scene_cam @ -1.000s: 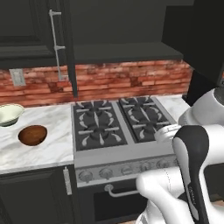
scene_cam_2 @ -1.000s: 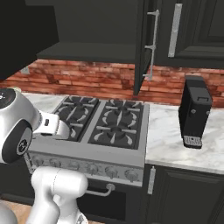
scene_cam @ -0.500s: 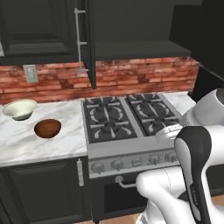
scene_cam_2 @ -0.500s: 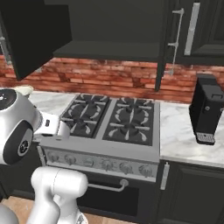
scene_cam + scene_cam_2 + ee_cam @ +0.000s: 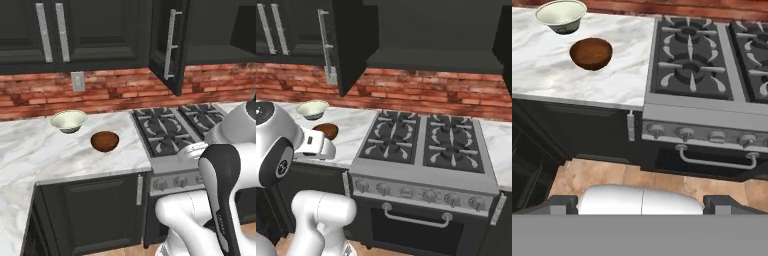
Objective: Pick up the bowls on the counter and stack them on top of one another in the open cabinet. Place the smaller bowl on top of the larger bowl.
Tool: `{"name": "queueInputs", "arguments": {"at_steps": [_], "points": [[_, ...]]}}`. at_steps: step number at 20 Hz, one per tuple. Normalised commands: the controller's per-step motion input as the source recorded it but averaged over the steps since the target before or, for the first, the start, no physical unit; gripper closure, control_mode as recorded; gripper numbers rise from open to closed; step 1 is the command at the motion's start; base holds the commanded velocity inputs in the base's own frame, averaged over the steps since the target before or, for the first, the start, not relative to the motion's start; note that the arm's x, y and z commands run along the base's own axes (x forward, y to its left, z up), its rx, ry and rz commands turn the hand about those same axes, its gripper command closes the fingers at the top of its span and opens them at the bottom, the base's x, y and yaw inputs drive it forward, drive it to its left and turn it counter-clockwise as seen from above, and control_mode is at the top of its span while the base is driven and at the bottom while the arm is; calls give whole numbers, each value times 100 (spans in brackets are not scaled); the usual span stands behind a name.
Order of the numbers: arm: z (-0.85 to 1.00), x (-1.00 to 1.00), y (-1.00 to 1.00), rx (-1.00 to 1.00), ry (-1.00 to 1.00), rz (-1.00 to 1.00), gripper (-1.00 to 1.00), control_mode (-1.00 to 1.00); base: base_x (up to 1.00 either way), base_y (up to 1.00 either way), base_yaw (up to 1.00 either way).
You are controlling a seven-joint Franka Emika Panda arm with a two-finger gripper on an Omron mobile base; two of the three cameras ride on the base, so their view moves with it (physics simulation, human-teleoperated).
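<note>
Currently two bowls sit on the counter, a white marble slab with grey veins over black base cabinets: the larger bowl, wide, shallow, cream with a greenish tint and a flared rim, stands near the brick backsplash, and the smaller bowl, glossy reddish-brown and nearly as wide, rests just in front and to its right, close beside it but apart. In the hand view the pale bowl lies at the top left and the brown one just below it, with bare marble between the brown bowl and the counter's front edge. The stove, with four burners, borders the counter on the right. Above it, the open cabinet shows a dark interior, its panelled door swung outward with one long silver handle; a double-door cabinet with two paired handles hangs above the bowls. The gripper hangs over the floor in front of the base cabinets, fingers spread wide and holding nothing, well apart from both bowls.
</note>
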Motion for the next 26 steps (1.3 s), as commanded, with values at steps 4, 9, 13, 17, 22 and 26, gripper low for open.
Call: {"name": "queueInputs", "arguments": {"at_steps": [4,9,13,17,22,26], "points": [[0,0,0,0,0,0,-100,100,-18,83,0],[0,0,0,0,0,0,-100,100,-5,35,0],[0,0,0,0,0,0,-100,100,3,12,0],[0,0,0,0,0,0,-100,100,38,30,0],[0,0,0,0,0,0,-100,100,51,40,0],[0,0,0,0,0,0,-100,100,50,42,0]]}}
